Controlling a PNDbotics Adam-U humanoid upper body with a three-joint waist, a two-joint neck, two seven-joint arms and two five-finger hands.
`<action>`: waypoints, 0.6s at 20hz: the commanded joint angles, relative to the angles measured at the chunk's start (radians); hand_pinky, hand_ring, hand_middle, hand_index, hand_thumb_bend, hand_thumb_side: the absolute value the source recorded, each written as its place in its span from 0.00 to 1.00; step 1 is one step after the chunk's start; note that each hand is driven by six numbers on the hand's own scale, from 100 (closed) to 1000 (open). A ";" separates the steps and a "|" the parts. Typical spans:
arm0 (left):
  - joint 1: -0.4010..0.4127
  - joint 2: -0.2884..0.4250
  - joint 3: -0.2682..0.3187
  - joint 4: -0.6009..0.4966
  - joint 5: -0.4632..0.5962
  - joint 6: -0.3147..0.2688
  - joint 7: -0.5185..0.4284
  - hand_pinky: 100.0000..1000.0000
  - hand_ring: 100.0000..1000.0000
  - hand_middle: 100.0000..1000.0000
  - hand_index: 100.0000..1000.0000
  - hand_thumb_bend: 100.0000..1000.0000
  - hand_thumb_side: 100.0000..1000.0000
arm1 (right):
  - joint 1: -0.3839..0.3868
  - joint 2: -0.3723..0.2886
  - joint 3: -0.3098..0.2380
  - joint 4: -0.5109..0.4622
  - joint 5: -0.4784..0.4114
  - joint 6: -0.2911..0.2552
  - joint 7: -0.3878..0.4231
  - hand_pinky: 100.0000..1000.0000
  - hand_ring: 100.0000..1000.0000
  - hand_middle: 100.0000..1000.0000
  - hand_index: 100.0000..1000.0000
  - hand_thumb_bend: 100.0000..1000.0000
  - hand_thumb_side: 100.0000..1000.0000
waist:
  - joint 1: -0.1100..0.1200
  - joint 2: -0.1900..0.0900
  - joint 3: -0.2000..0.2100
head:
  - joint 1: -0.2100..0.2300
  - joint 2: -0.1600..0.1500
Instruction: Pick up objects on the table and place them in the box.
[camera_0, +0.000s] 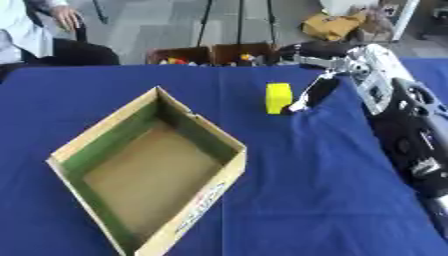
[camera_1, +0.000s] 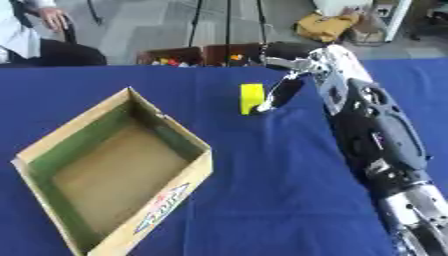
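A small yellow block (camera_0: 278, 97) stands upright on the blue table, right of the open cardboard box (camera_0: 87, 139). The box is empty and sits at the centre left with one corner pointing away from me. My right arm reaches in from the right side, and my right hand (camera_0: 317, 92) points its fingers mostly sideways just right of the block. Its fingertips (camera_0: 294, 108) are above the table beside the block's right face. The fingers are fairly straight and do not close around the block. My left hand shows in neither view.
The blue tablecloth (camera_0: 306, 190) covers the whole work surface. Behind its far edge stand open cartons (camera_0: 210, 54) with small coloured items, and tripod legs. A seated person is at the far left, away from the table's things.
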 joint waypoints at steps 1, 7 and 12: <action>-0.007 0.009 0.000 -0.017 -0.005 -0.001 -0.009 0.72 0.63 0.83 0.95 0.00 1.00 | -0.032 -0.003 -0.016 0.017 0.046 -0.046 0.038 0.89 0.98 0.84 0.95 0.56 0.35 | -0.008 0.003 0.004 | -0.009 -0.017; -0.012 0.003 -0.004 -0.017 -0.011 0.000 -0.018 0.72 0.63 0.83 0.95 0.00 1.00 | -0.050 0.005 -0.039 0.063 0.092 -0.004 -0.004 0.88 0.95 0.70 0.93 0.54 0.33 | -0.010 0.013 0.016 | -0.026 -0.027; -0.013 -0.002 -0.005 -0.017 -0.014 -0.003 -0.024 0.72 0.63 0.83 0.95 0.00 1.00 | -0.055 -0.015 -0.051 0.089 0.123 0.027 -0.028 0.87 0.93 0.67 0.93 0.52 0.31 | -0.010 0.023 0.024 | -0.035 -0.033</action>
